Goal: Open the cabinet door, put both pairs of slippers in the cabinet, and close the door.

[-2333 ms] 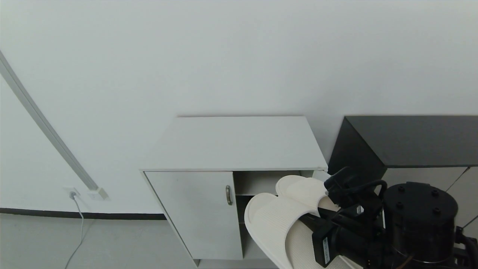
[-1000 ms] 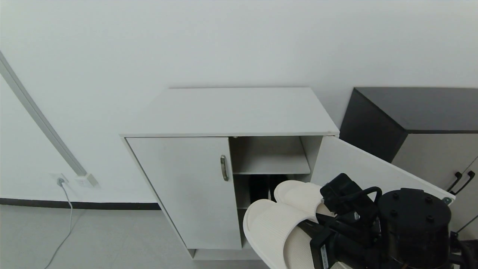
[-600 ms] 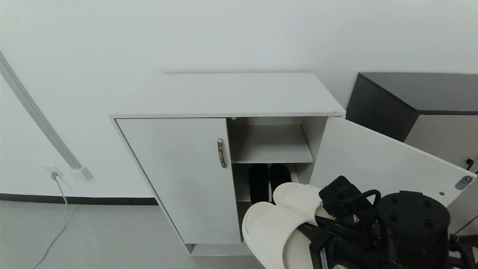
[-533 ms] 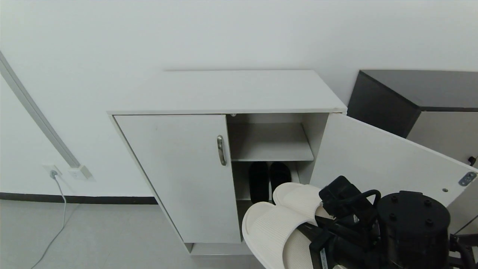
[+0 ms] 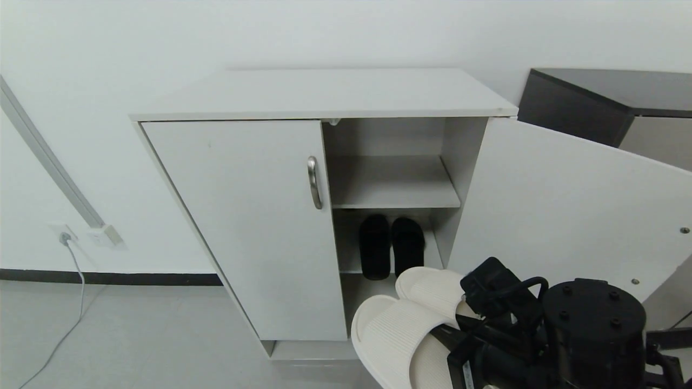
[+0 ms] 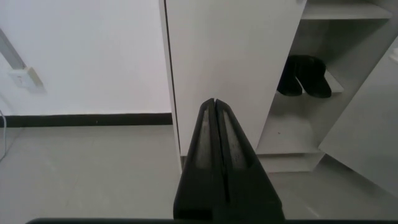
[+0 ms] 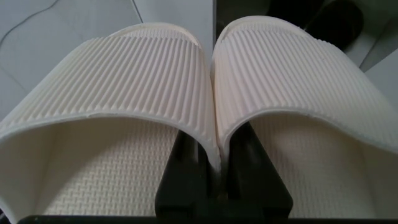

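White wall [image 5: 346,32] and grey floor [image 5: 135,335] sit behind a big white cabinet [image 5: 324,92]. Its right door [image 5: 557,205] hangs wide open and its left door [image 5: 238,216] is shut. Between them is the open side. It has a bare top shelf [image 5: 392,183], a middle shelf [image 5: 432,253] with the black slippers [image 5: 390,244] side by side, and a low space under that.

The white slippers [image 5: 411,324] are out in front of that open side, up off the floor, held by the right tool [image 7: 214,171]. That tool pinches the two inner edges of the pair together, so one grip carries both. Their toes point at the opening, so their long way runs straight in. From the tool, the opening lies ahead and a bit to the robot's left. The open door stands close on the right. I think the pair must go forward onto a free shelf and keep off that door.

The left tool [image 6: 214,143] is pressed shut with nothing in it and faces the shut door.
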Robot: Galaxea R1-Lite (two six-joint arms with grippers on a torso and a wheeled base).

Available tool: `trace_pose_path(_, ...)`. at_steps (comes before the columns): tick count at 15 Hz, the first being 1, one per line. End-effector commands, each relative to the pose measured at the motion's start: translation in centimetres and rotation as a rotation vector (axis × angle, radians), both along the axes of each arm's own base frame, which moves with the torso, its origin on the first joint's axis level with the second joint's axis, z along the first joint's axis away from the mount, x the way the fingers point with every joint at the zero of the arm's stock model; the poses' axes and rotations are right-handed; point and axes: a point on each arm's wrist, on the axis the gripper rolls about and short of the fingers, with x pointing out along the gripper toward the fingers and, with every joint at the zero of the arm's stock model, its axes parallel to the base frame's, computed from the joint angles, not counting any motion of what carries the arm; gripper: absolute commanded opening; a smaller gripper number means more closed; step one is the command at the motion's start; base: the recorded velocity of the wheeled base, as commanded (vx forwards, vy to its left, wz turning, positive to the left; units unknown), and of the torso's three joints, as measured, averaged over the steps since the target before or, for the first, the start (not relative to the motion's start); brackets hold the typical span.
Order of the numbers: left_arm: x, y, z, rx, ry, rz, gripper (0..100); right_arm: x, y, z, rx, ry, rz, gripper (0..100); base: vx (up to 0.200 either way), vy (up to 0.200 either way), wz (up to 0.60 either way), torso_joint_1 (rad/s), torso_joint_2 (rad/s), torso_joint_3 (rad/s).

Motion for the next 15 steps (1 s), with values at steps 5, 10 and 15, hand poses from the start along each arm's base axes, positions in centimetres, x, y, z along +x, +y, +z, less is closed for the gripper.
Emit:
trace_pose_path(5,0.0,0.0,0.0,0.000,0.000,0.002,0,0.1,0.1,-0.3,-0.008,0.003,-0.005,0,0.000,0.000,0.00,-0.078,0.45,0.370)
trace_pose_path(10,0.0,0.0,0.0,-0.003,0.000,0.002,0,0.4,0.0,-0.5,-0.014,0.007,-0.016,0,0.000,0.000,0.00,-0.015,0.29,0.272)
trace_pose_path(15,0.0,0.0,0.0,0.000,0.000,-0.001,0,1.9,1.6,-1.1,-0.043,-0.020,-0.136,0,0.000,0.000,0.00,0.000,0.01,0.008)
